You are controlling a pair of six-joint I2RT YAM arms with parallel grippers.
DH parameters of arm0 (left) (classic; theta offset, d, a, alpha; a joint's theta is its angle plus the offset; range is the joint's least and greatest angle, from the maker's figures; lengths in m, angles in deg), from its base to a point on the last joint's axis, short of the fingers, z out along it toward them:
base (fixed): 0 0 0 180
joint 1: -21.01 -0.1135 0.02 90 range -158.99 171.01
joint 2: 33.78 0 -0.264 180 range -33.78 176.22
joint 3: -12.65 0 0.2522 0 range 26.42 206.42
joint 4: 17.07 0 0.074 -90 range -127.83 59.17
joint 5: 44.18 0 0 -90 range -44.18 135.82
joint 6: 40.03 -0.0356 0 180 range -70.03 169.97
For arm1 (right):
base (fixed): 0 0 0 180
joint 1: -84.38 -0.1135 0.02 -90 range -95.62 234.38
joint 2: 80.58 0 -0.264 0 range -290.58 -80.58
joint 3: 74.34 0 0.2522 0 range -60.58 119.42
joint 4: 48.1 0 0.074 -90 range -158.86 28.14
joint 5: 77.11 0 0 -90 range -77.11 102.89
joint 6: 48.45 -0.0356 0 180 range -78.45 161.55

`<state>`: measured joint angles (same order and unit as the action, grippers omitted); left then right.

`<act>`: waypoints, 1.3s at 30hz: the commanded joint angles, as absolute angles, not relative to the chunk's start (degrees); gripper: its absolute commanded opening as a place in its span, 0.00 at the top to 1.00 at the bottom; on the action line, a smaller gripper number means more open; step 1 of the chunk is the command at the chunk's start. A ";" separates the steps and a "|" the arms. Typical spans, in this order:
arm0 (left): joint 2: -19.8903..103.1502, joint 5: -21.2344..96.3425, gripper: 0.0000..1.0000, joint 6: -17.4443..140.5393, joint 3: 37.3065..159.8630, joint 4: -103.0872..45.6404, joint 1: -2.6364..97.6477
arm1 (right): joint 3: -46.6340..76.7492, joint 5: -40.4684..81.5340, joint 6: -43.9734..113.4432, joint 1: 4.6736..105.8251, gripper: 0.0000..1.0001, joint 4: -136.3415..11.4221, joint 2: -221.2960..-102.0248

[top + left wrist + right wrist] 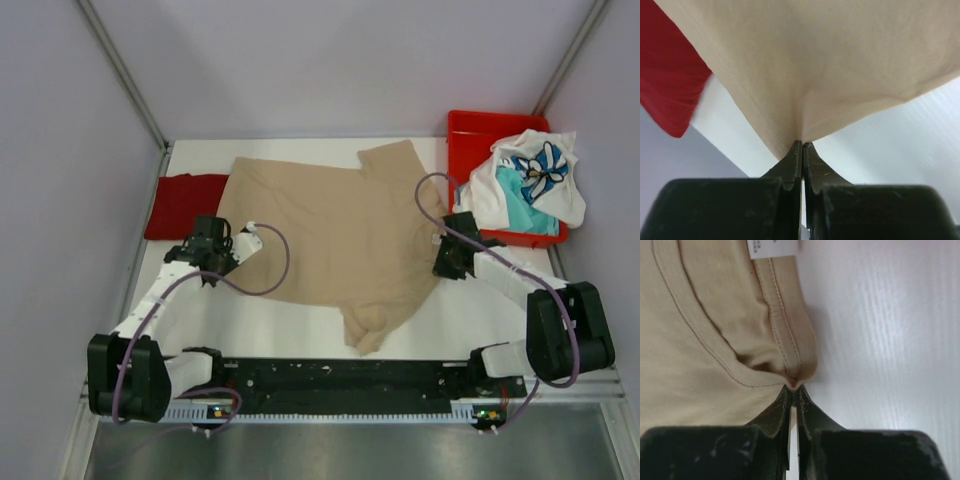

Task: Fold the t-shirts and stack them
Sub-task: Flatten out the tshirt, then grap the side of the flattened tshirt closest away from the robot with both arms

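Note:
A tan t-shirt point(330, 240) lies spread flat on the white table, its hem to the left and its collar to the right. My left gripper point(246, 240) is shut on the hem edge; in the left wrist view the tan cloth point(830, 60) rises from the pinched tips point(802, 144). At the other end my right gripper point(438, 260) is shut on the collar point(787, 345), with the seam bunched at the tips point(794, 387). A dark red t-shirt point(185, 205) lies folded at the left, partly under the tan one. A white t-shirt with blue print point(540, 170) and a teal one point(522, 212) lie crumpled in the bin.
The red plastic bin point(462, 135) stands at the back right, close to my right arm. Grey walls close in the left, right and back sides. A white neck label point(772, 247) shows inside the collar. Bare white table point(290, 320) lies in front of the shirt.

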<state>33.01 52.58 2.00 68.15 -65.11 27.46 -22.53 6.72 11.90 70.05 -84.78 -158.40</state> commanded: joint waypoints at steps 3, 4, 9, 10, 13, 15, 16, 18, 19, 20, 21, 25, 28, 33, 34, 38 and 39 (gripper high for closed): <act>29.42 42.40 1.00 0.67 70.54 -78.36 27.25 | -10.94 8.14 19.65 76.29 1.00 -81.81 -161.60; 28.98 41.52 1.00 0.14 70.01 -79.42 27.25 | -9.18 9.10 20.88 76.29 1.00 -82.34 -162.83; 27.84 42.73 1.00 0.13 67.29 -77.86 27.25 | -2.23 6.75 24.84 76.29 0.85 -87.34 -167.76; 27.75 43.87 1.00 0.31 66.94 -76.98 27.25 | -1.17 6.83 25.63 76.29 0.75 -88.83 -167.68; 28.01 45.20 1.00 0.49 66.93 -75.48 27.25 | 0.42 6.48 26.61 75.33 0.44 -94.63 -164.53; 28.10 44.77 1.00 0.66 67.37 -75.30 27.25 | -0.19 2.72 26.61 72.70 0.39 -99.02 -160.85; 28.01 44.41 1.00 0.92 67.55 -75.30 27.25 | -0.63 1.30 26.26 70.86 0.39 -101.74 -158.65; 27.84 43.80 1.00 1.28 67.64 -75.39 27.25 | -2.99 -0.02 23.55 66.47 0.31 -106.32 -154.61; 27.57 43.62 1.00 1.45 67.64 -75.30 27.25 | -5.10 0.58 20.92 64.27 0.30 -108.16 -152.93; 27.57 43.53 1.00 1.63 67.38 -75.13 27.25 | -7.55 2.24 18.02 60.94 0.30 -109.05 -150.91; 27.57 43.53 1.00 1.71 67.37 -75.12 27.25 | -9.58 3.65 15.21 58.21 0.25 -109.84 -149.33; 26.78 43.88 1.00 1.98 67.02 -74.95 27.25 | -16.44 4.37 4.39 48.18 0.28 -112.92 -146.85; 25.73 44.41 1.00 1.63 66.50 -74.95 27.25 | -20.57 4.54 -3.16 44.31 0.32 -113.28 -145.62; 24.41 44.85 1.00 1.89 65.53 -75.21 27.25 | -25.41 4.01 -7.93 40.35 0.36 -113.72 -145.09; 24.23 44.67 1.00 1.98 65.53 -75.30 27.25 | -26.73 4.19 -8.54 40.34 0.40 -112.85 -144.83; 23.88 45.02 1.00 2.59 65.44 -75.74 27.25 | -31.04 7.88 -10.48 40.34 0.91 -107.13 -141.94; 23.53 44.94 1.00 2.86 65.70 -76.44 27.25 | -30.52 6.58 -10.83 40.34 1.00 -108.69 -139.84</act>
